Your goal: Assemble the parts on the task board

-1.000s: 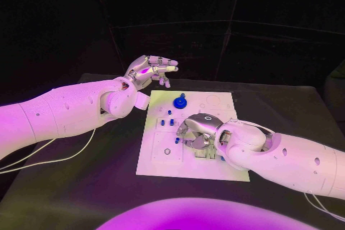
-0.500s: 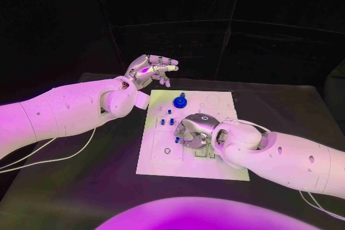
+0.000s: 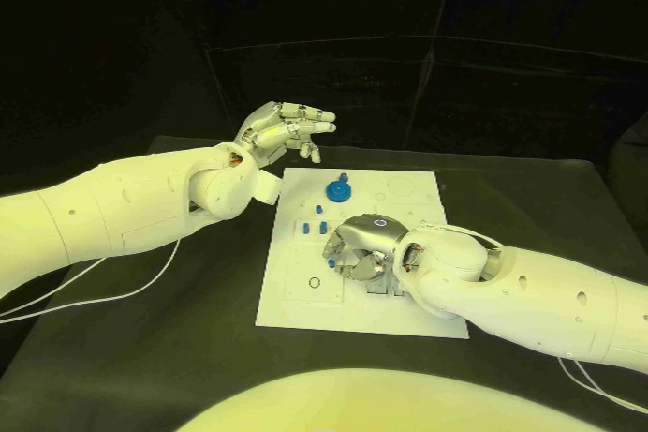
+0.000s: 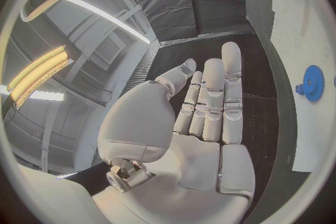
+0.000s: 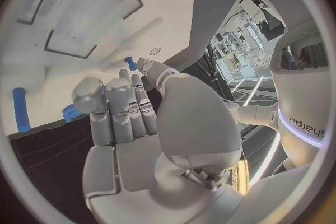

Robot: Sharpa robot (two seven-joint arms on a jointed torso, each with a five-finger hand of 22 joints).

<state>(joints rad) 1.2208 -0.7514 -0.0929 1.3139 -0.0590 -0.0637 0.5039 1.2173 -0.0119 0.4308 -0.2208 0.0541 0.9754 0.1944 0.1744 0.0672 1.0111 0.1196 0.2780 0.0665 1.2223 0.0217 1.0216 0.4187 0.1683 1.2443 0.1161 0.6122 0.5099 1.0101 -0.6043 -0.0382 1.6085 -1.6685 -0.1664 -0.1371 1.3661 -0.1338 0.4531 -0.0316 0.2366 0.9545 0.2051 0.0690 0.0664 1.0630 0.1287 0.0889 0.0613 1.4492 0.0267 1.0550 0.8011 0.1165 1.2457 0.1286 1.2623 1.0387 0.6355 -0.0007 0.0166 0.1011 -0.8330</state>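
The right hand [image 3: 367, 251] is lowered over the task board [image 3: 304, 296] at mid-surface, fingers [image 5: 150, 67] part open beside a small blue part [image 5: 130, 63], while the left hand [image 3: 281, 129] is held raised beyond, fingers spread, empty.

A black desk [image 3: 162, 357] carries everything, its dark top reaching to the far edge. A thin white cable [image 3: 81, 305] trails across its left side, and another white cable [image 3: 601, 390] lies at the near right corner.
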